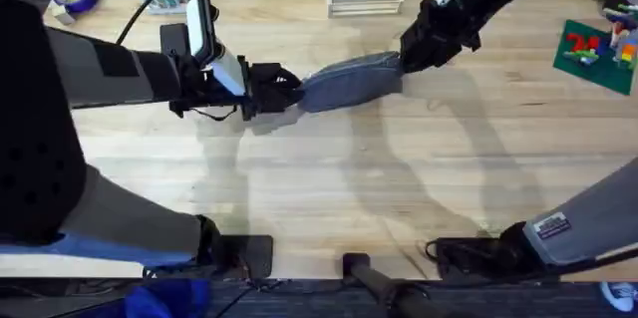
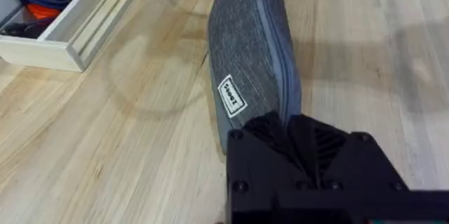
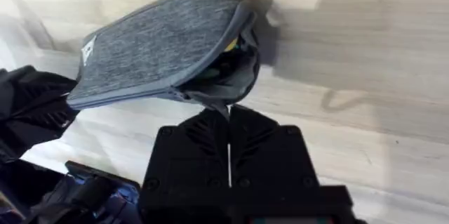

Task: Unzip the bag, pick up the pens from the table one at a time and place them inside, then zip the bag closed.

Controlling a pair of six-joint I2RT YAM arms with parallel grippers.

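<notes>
Both tools (image 1: 282,87) (image 1: 414,51) grip bag (image 1: 349,81) ends.

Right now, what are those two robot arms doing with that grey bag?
Each arm is gripping one end of the bag, which is stretched between them above the table. The left gripper pinches one end and the right gripper pinches the other. That end gapes open, with something yellow and green showing inside. No pens lie loose on the wood, so zipping up seems to be what's left.
</notes>
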